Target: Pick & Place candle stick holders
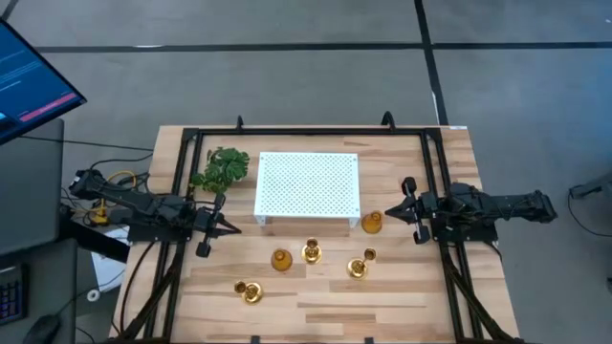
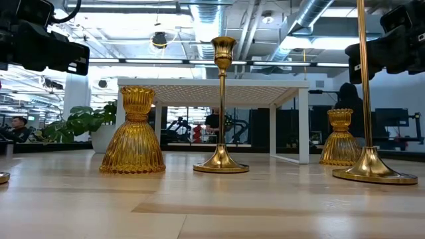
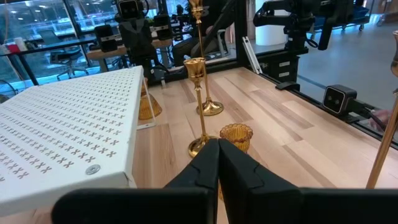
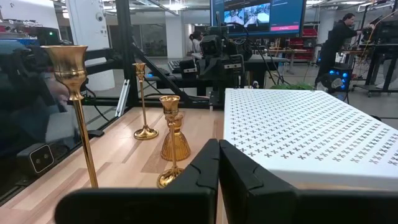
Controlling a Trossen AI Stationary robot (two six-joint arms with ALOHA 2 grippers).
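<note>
High view: squat holder (image 1: 372,224) lies just beside right hand (image 1: 409,211).

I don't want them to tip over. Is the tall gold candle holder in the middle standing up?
Yes. The middle candle holder stands upright on its round base.

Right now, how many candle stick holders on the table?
5. One squat holder at the white rack's right corner; another squat holder beside a slim holder in front of the rack; a slim holder to their right; a slim holder nearest the front edge. None looks hidden.
</note>
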